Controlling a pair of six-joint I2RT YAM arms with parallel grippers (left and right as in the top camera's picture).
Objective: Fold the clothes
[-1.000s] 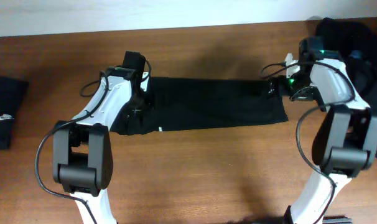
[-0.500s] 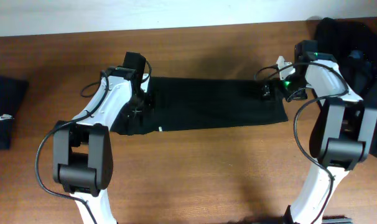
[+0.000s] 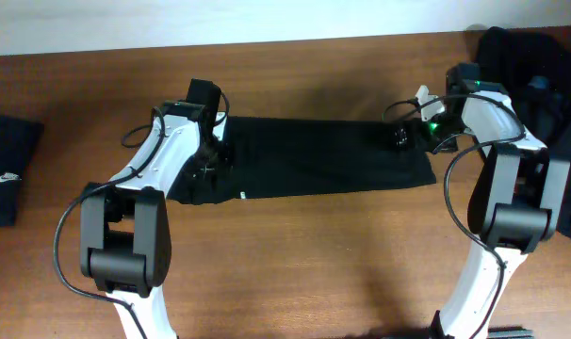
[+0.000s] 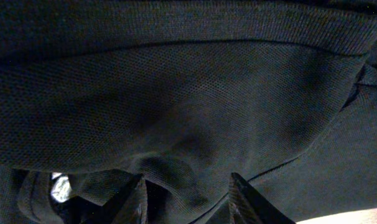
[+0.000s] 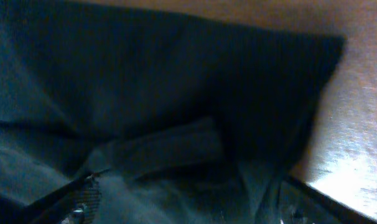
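black shirt (image 3: 323,155) lies as a strip, long axis left-right | left gripper (image 4: 187,198) part open over its left end | right gripper (image 5: 188,200) jaws apart, straddling right end

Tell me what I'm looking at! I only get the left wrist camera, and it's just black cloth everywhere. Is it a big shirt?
Observer: The overhead view shows a long black garment lying as a flat strip across the wooden table. I can't tell whether it is a shirt.
Operator: Where's the other arm?
Observer: The right gripper is at the strip's far right end, with its jaws open over the cloth.
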